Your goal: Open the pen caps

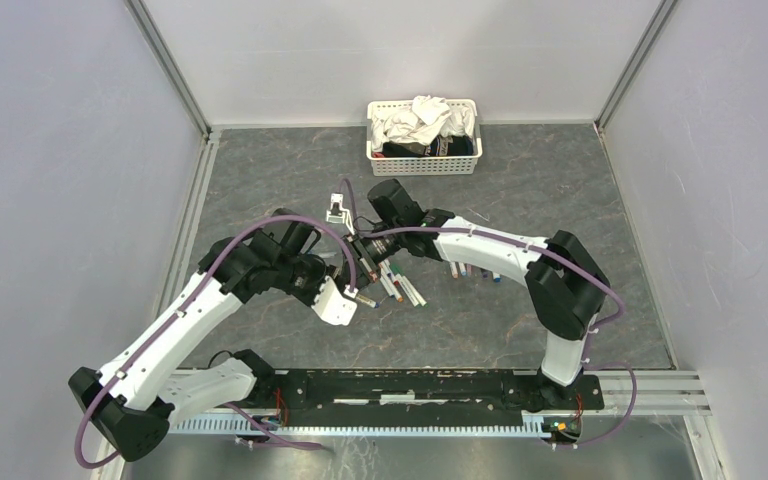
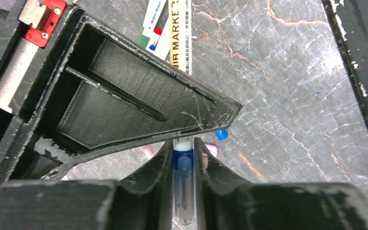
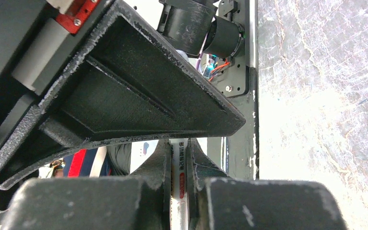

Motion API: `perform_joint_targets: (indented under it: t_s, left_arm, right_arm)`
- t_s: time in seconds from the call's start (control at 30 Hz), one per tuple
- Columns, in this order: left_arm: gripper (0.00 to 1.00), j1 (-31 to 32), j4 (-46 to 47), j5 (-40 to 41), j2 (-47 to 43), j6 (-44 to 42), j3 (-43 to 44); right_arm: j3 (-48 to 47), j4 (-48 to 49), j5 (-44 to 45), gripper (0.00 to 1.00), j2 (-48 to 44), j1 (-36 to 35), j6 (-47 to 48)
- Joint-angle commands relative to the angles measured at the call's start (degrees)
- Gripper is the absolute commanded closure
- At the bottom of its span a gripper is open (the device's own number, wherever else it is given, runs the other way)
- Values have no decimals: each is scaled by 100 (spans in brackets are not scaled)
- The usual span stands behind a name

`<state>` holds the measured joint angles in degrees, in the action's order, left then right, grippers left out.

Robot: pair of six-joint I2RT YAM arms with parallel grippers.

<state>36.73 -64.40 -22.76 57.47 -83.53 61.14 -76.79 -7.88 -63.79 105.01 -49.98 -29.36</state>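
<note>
Enclosing marbled tbl (image 1: 580, 190), pens (image 1: 407, 290): pale walls (image 1: 400, 50)

We see the pen (image 2: 183, 163) cut by the bottom edge in the right wrist view; the right arm (image 1: 480, 248) partly hides several pens (image 1: 463, 270).

We see a grey marbled tabletop (image 1: 600, 190) enclosed by pale walls (image 1: 50, 150), with aluminium posts (image 1: 168, 65) at the far corners.
</note>
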Motion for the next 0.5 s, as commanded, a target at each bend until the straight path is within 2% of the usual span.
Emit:
perform_joint_targets:
  t_s: [0.0, 0.2, 0.3, 0.37, 0.47]
  left_arm:
    - [79, 24, -39, -94, -20, 3, 111]
    - [77, 81, -19, -161, 31, 23, 148]
    - [63, 106, 5, -132, 28, 21, 107]
    - [60, 106, 38, -112, -8, 11, 70]
    - [86, 109, 33, 43, -26, -47, 8]
  right_arm:
    - [-178, 214, 25, 100, 26, 20, -84]
    - [-208, 701, 58, 100, 157, -19, -509]
    - [-266, 908, 65, 100, 213, -29, -648]
    - [-265, 929, 49, 100, 212, -30, -653]
    - [-184, 840, 51, 100, 165, -23, -553]
